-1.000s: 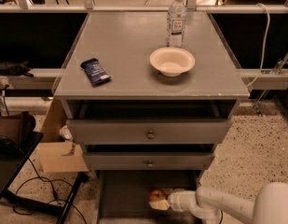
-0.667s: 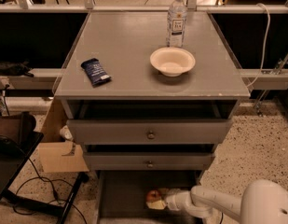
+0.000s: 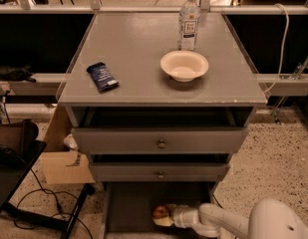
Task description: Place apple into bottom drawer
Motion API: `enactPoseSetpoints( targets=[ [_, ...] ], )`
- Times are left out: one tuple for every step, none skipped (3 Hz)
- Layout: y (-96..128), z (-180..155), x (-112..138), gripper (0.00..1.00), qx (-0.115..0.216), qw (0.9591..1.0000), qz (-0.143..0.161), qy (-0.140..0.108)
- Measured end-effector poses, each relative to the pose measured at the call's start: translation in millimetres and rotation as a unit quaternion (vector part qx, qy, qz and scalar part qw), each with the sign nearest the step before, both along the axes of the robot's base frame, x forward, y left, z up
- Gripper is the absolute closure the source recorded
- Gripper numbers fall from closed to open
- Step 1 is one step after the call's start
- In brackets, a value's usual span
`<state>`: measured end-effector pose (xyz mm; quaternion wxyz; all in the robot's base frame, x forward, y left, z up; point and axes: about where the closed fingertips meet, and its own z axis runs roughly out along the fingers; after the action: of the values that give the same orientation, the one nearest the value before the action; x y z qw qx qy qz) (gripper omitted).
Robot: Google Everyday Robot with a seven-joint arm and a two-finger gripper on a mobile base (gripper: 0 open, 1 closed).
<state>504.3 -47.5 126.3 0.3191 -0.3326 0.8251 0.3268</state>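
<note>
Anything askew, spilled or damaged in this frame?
Nothing spilled or damaged. The water bottle and white bowl stand upright; the dark blue packet lies at a slant on the cabinet top. The pincer is at the apple inside the open bottom drawer.

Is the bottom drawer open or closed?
Open. The bottom drawer sits pulled out below the middle drawer, its floor showing, with the apple and the end effector over it.

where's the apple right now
The apple is at the bottom centre of the camera view, in the open bottom drawer, right against the gripper that extends in from the right, below the two knobbed drawers.
</note>
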Motion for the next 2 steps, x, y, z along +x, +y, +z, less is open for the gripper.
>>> enactPoseSetpoints(
  targets=[
    [0.3,-1.5,-0.8,0.81,0.000,1.0000,-0.001,0.001],
    [0.4,-1.5,-0.8,0.58,0.000,1.0000,0.000,0.001]
  ],
)
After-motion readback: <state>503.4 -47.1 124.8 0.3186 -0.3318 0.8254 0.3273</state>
